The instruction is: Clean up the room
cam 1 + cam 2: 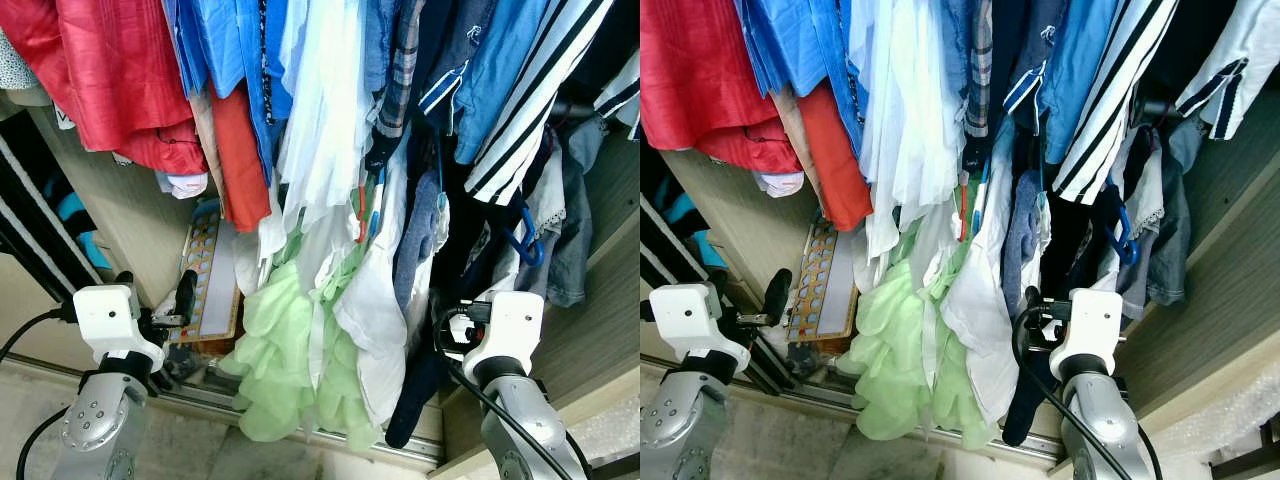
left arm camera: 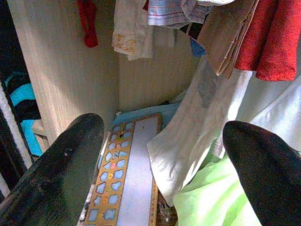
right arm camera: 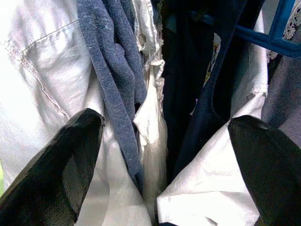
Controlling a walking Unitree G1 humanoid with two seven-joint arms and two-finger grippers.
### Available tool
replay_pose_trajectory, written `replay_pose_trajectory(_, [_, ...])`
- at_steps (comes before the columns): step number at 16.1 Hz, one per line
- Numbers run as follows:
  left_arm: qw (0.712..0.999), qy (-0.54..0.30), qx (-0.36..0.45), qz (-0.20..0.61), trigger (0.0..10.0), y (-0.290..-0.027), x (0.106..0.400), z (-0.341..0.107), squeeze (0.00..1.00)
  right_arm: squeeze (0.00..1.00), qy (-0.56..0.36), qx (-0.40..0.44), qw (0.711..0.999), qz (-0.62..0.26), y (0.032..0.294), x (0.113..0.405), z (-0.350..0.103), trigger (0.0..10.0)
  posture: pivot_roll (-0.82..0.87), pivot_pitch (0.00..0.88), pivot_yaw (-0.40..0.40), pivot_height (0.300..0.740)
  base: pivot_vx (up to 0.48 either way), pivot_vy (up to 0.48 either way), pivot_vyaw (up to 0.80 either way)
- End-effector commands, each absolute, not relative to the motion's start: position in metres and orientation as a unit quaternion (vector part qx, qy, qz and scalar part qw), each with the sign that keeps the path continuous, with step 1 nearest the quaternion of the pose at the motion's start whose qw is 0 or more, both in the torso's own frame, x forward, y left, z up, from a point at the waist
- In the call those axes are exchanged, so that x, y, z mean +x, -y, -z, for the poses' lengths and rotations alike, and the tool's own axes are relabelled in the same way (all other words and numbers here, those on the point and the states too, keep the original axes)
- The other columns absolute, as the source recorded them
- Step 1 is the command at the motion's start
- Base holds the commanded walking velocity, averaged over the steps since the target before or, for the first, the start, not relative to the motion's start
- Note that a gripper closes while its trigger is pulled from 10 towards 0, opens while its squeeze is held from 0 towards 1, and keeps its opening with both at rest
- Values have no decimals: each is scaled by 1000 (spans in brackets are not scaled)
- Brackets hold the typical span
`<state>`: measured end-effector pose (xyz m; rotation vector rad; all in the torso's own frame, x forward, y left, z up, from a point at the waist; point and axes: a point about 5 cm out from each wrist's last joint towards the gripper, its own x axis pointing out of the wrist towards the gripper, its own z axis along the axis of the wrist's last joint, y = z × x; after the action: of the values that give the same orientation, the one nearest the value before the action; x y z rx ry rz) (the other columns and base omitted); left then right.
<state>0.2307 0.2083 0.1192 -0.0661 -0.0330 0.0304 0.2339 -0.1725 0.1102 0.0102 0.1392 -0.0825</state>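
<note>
A crowded wardrobe (image 1: 130, 235) of hanging clothes (image 1: 330, 130) faces me; the pale green garment (image 1: 275, 350) sags lowest, onto the door track. A puzzle board (image 1: 205, 280) leans inside. My left gripper (image 2: 162, 155) and right gripper (image 3: 164, 155) both stand spread wide, empty. I should gather trailing hems inward before any door slides.

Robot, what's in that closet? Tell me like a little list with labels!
place: wardrobe full of hanging clothes
left side: red garment
middle: white garment, pale green garment hanging low
right side: striped shirt, blue hanger
bottom: puzzle board leaning inside
left gripper: open, facing the board
right gripper: open, among clothes
</note>
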Motion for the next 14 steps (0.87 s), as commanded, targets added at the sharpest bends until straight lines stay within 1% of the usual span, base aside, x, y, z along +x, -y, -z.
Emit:
replay_pose_trajectory(1, [1000,21,-2,-16,10000,-216,235,-111,0,0,-61,-8,998,25,173,241,-108,10000,-82,0,1,740,0,0,0])
replay_pose_trajectory(2, [997,55,48,13,10000,-217,255,-110,0,0,-9,-16,1000,-11,173,261,-118,10000,-88,0,-12,740,0,0,0])
replay_pose_trajectory(3, [997,61,50,16,10000,-215,256,-110,0,0,-3,-19,1000,-16,173,261,-117,10000,-88,0,-12,740,0,0,0])
replay_pose_trajectory(4, [997,58,42,-16,10000,-220,259,-110,0,0,-12,-42,999,0,180,264,-113,10000,-86,0,-17,740,0,0,0])
replay_pose_trajectory(5, [996,75,50,-4,10000,-215,259,-118,0,0,-6,-40,999,-1,182,266,-119,10000,-87,0,-29,740,0,0,0])
replay_pose_trajectory(6, [994,86,66,16,10000,-210,264,-122,0,0,5,-59,998,-18,179,272,-123,10000,-96,0,-29,740,0,0,0])
replay_pose_trajectory(7, [994,88,62,-3,10000,-216,269,-116,0,0,8,-59,998,-14,181,277,-119,10000,-93,0,-29,740,0,0,0])
replay_pose_trajectory(8, [992,104,65,-11,10000,-216,272,-117,0,0,16,-39,999,-4,182,281,-123,10000,-86,0,-37,740,0,0,0])
replay_pose_trajectory(10, [990,124,71,-19,10000,-214,270,-120,0,0,35,-28,999,0,179,286,-129,10000,-69,0,-42,740,0,0,0])
replay_pose_trajectory(12, [990,112,77,-33,10000,-215,265,-108,0,0,25,-23,999,1,178,284,-118,10000,-68,0,-40,740,0,0,0])
replay_pose_trajectory(14, [992,101,73,-38,10000,-216,263,-99,0,0,12,-37,999,-7,175,281,-104,10000,-65,0,-39,740,0,0,0])
